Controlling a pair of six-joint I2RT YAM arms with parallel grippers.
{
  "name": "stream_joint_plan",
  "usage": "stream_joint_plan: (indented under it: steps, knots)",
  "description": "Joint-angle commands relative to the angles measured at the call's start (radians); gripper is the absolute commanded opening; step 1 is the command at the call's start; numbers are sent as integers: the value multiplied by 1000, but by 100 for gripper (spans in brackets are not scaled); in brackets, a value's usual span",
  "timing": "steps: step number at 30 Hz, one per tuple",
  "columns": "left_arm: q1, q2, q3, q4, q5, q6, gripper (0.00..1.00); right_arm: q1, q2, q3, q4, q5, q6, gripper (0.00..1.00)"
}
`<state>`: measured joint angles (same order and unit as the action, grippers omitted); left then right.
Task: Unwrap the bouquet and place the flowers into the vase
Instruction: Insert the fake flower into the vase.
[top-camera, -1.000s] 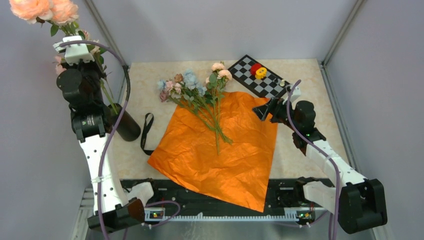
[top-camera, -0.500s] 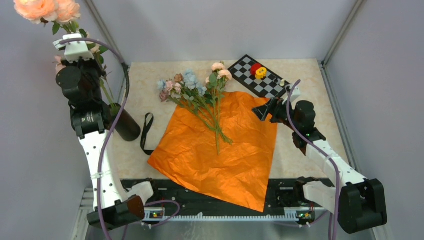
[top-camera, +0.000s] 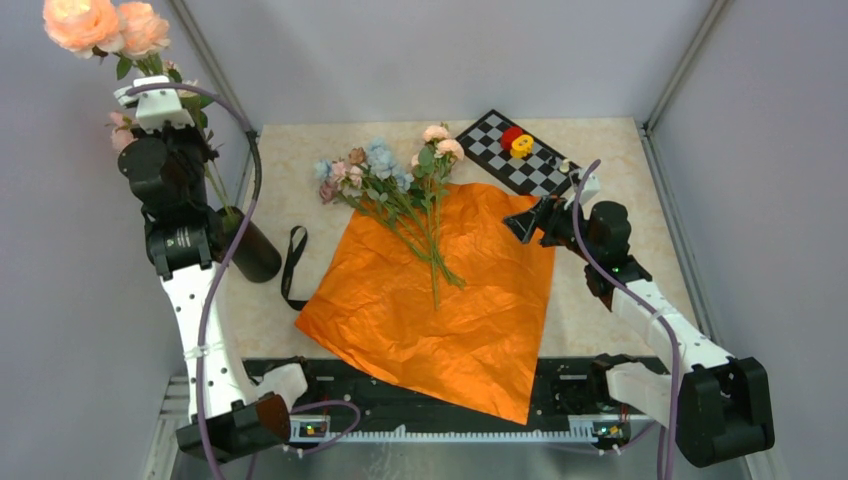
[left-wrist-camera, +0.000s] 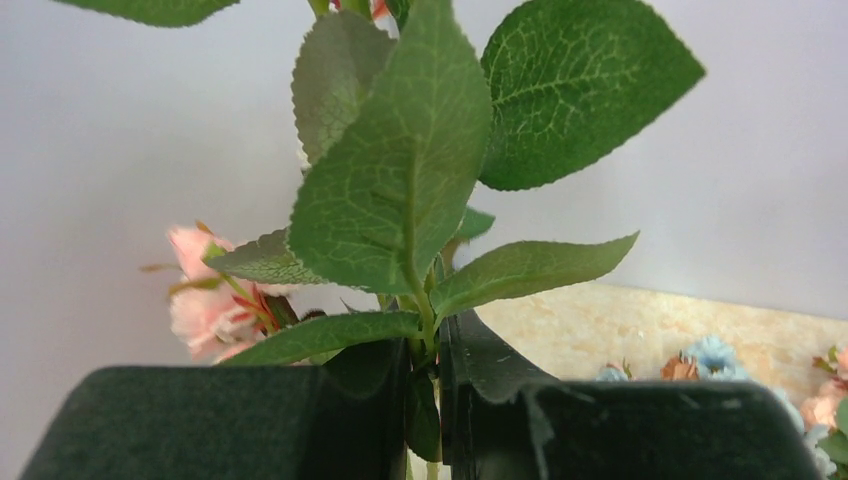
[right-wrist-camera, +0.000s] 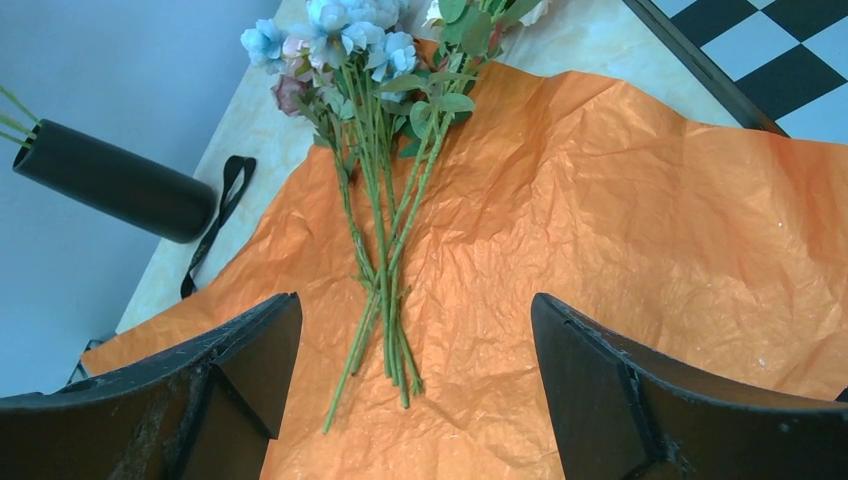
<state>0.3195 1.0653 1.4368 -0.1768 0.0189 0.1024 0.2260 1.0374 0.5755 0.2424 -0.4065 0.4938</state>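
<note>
The wrapping is already off. The crinkled orange paper sheet (top-camera: 440, 310) lies flat on the beige stone-patterned bench (top-camera: 620, 140), with the loose black ribbon (top-camera: 292, 262) beside it. The small pastel flowers on thin green stems (top-camera: 395, 190) lie across the sheet's far edge, blooms off the paper and stems on it. The plain black cylindrical vase (top-camera: 255, 255) sits at the left, well apart from them.

The left hand (left-wrist-camera: 425, 400) is raised above the vase, pinching the leafy stem of the long-stemmed peach roses (top-camera: 95, 22), which runs down towards the vase mouth. The right hand (right-wrist-camera: 412, 310) hovers spread wide over the sheet's right corner, facing the stems.

The step in hand looks like setting the roses into the vase. After that, the right hand should come down where the small flowers' stems bunch closest and close on all of them at once. It should stay just clear of the paper, so the sheet does not lift too. The roses are still high above the vase mouth, so the left hand would do well to lower them into it.
</note>
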Motion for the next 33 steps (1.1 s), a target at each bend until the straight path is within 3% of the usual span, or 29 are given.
stream_joint_plan:
  steps: [1,33]
  knots:
    - [15,-26,-82,80,30,-45,0,-11,-2,12,31,-21,-11,86]
    - [76,-9,-441,169,47,-79,1,-11,-16,-5,48,-63,-8,86]
